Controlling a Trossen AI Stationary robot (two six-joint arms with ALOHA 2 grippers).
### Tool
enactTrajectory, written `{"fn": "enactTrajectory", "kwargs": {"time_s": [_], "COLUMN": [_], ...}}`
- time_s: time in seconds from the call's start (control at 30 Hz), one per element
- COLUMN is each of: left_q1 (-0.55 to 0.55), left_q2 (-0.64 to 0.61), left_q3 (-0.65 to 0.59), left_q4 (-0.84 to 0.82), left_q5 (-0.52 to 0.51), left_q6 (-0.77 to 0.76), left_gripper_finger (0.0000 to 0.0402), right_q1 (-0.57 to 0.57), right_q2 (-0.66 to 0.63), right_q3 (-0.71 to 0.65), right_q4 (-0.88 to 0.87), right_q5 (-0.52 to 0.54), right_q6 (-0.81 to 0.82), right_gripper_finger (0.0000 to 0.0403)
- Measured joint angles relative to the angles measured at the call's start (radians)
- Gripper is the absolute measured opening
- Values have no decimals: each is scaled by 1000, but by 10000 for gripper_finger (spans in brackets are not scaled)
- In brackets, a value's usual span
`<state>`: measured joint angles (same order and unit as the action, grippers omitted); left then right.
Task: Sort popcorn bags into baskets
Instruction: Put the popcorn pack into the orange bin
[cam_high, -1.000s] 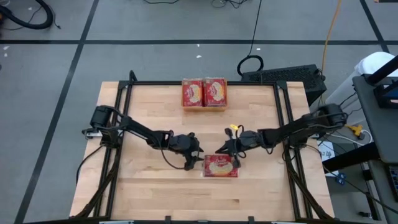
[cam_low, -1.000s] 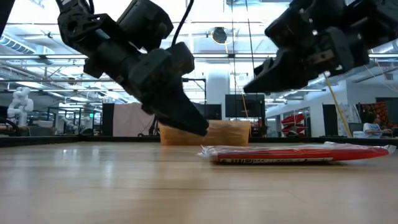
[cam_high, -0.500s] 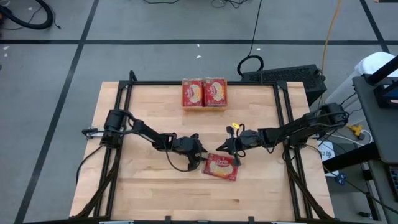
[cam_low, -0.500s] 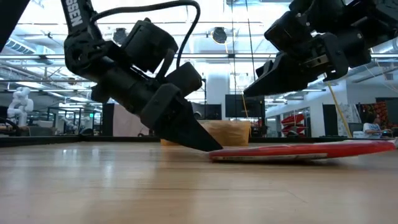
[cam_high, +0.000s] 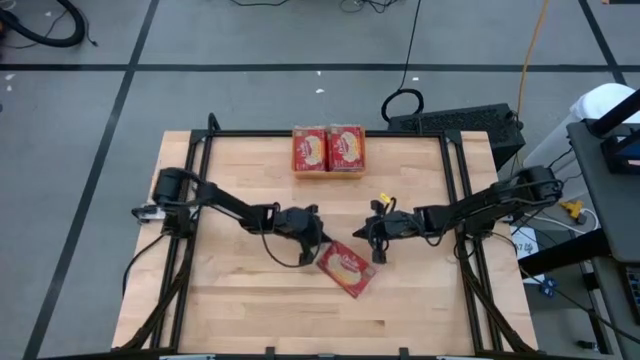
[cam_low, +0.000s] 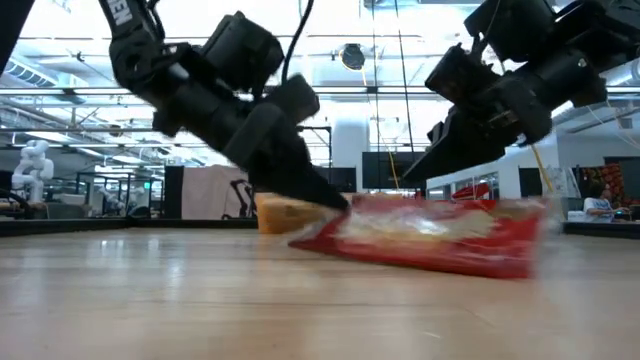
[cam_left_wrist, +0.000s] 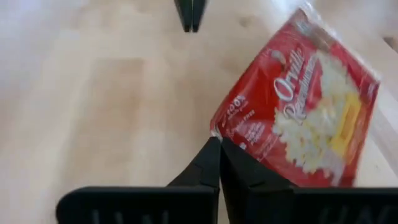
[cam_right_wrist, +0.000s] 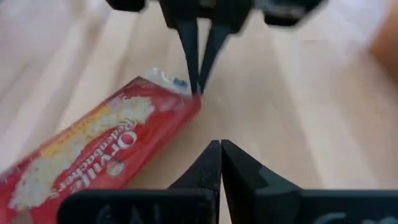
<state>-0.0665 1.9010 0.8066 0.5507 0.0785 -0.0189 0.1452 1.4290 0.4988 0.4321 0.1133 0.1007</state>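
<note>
Popcorn bag (cam_high: 343, 268) is pinched at one corner by the closed left hand (cam_high: 322, 240) near the middle of the table (cam_high: 240, 300), its far end tilted up off the wood in the low view. Right hand (cam_high: 373, 235) is held shut and empty just beside it. Orange basket (cam_high: 328, 150), filled with red bags, is seen at the far edge.

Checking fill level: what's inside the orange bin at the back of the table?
Two red popcorn bags side by side fill the bin, pictures up. Anything underneath them is covered.
</note>
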Motion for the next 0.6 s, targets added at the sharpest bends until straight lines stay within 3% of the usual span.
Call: {"fn": "enactTrajectory", "kwargs": {"time_s": [0.1, 0.3, 0.47, 0.6], "left_q1": [19, 35, 35, 35], "left_q2": [-81, -239, -336, -405], "left_q3": [0, 1, 2, 1], "left_q4": [-79, -203, -318, -406], "left_q5": [-36, -95, -129, -188], "left_q6": [14, 37, 80, 89], "left_gripper_finger": [3, 2, 2, 1], "right_q1": [0, 1, 3, 8], "right_q2": [-38, -110, -136, -123], "right_q3": [0, 1, 1, 0], "right_q4": [-48, -98, -243, -327], "right_q5": [90, 122, 115, 41], "right_q6": [41, 89, 178, 263], "right_gripper_finger": [7, 31, 91, 152]}}
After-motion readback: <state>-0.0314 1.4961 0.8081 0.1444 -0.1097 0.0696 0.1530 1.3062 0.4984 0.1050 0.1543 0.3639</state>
